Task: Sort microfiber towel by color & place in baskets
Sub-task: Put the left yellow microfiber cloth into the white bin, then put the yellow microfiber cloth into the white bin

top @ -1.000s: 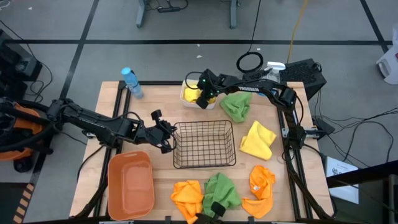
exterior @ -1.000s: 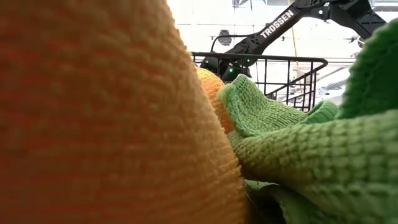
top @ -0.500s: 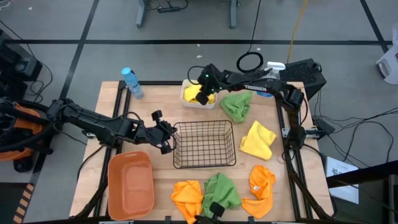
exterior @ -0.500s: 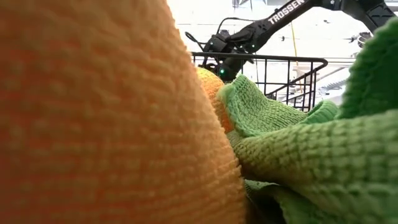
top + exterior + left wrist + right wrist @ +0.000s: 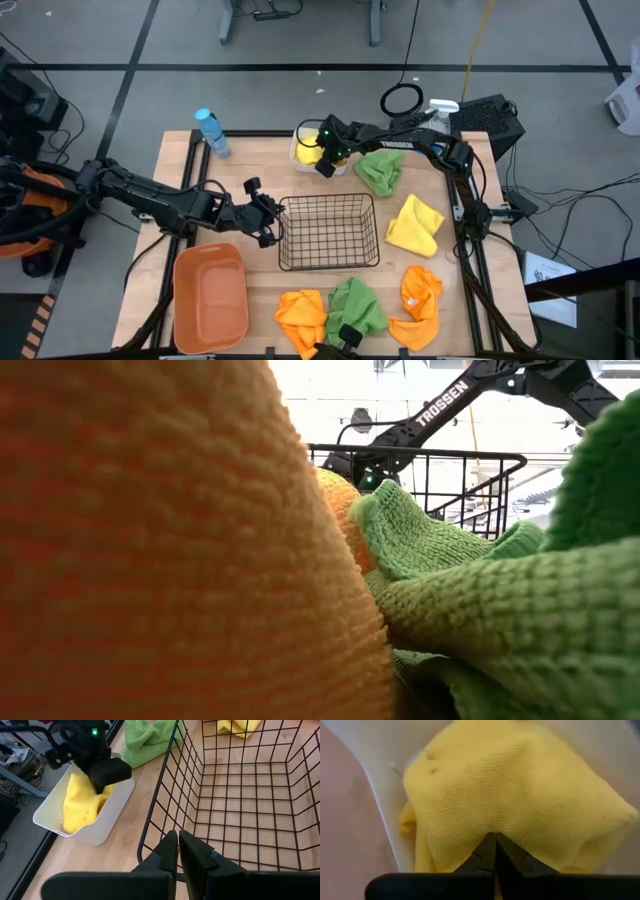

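- Right tool (image 5: 322, 160), clenched with nothing between its tips, presses into a yellow towel (image 5: 308, 152) inside the white tub (image 5: 107, 820) at the worktop's (image 5: 255, 160) far edge.
- Left tool (image 5: 274, 214), clenched on nothing, sits at the wire basket's (image 5: 330, 232) left rim.
- 5 more towels lie loose on the worktop.
- The orange tub (image 5: 210, 298) sits front-left.

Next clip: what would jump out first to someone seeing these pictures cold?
The bright cloths scattered over the table: orange towels and a green towel along the near edge, another yellow towel to the right of the empty black wire basket. At the far edge, the right hand is shut, pressing a yellow towel into the white tub. The left hand, also shut, sits at the wire basket's rim.
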{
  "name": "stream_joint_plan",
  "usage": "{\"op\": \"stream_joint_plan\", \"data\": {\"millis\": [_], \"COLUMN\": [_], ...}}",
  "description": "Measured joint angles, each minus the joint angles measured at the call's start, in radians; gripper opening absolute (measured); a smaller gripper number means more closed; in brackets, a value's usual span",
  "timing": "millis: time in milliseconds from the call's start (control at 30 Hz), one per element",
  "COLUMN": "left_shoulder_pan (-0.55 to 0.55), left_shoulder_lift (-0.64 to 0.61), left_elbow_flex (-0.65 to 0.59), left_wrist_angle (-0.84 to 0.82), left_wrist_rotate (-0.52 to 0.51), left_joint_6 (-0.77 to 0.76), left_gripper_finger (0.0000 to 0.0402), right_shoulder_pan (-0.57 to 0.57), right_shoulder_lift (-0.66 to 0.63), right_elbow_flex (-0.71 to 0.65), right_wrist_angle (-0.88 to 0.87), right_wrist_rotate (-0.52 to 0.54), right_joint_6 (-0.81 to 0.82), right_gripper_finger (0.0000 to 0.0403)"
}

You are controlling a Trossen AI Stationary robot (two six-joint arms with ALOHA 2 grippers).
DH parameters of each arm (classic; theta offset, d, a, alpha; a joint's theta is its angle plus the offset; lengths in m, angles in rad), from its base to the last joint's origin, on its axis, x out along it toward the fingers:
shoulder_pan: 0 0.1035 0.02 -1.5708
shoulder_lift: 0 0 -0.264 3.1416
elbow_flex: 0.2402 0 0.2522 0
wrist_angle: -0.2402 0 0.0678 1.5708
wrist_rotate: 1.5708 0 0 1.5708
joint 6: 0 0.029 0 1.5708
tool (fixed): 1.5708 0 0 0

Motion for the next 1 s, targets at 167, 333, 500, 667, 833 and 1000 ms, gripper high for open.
{"op": "stream_joint_plan", "data": {"millis": [167, 333, 500, 667, 833, 1000], "left_shoulder_pan": [0.000, 0.000, 0.000, 0.000, 0.000, 0.000], "left_shoulder_lift": [0.000, 0.000, 0.000, 0.000, 0.000, 0.000], "left_elbow_flex": [0.000, 0.000, 0.000, 0.000, 0.000, 0.000], "left_wrist_angle": [0.000, -0.001, -0.001, 0.000, 0.000, 0.001], "left_wrist_rotate": [0.000, 0.000, 0.000, 0.000, 0.000, 0.000], "left_joint_6": [0.000, 0.001, 0.001, 0.000, 0.001, 0.000], "left_gripper_finger": [0.0025, 0.0025, 0.0025, 0.0025, 0.0025, 0.0025], "right_shoulder_pan": [0.000, 0.009, 0.042, 0.114, 0.235, 0.352], "right_shoulder_lift": [-0.045, -0.117, -0.226, -0.357, -0.477, -0.596], "right_elbow_flex": [0.000, 0.000, 0.000, 0.001, 0.001, -0.046], "right_wrist_angle": [-0.012, -0.042, -0.117, -0.350, -0.647, -0.847], "right_wrist_rotate": [0.000, 0.000, 0.001, 0.043, 0.221, 0.312], "right_joint_6": [-0.003, -0.003, -0.001, 0.016, 0.102, 0.248], "right_gripper_finger": [0.0000, 0.0000, 0.0000, 0.0000, 0.0000, 0.0000]}}
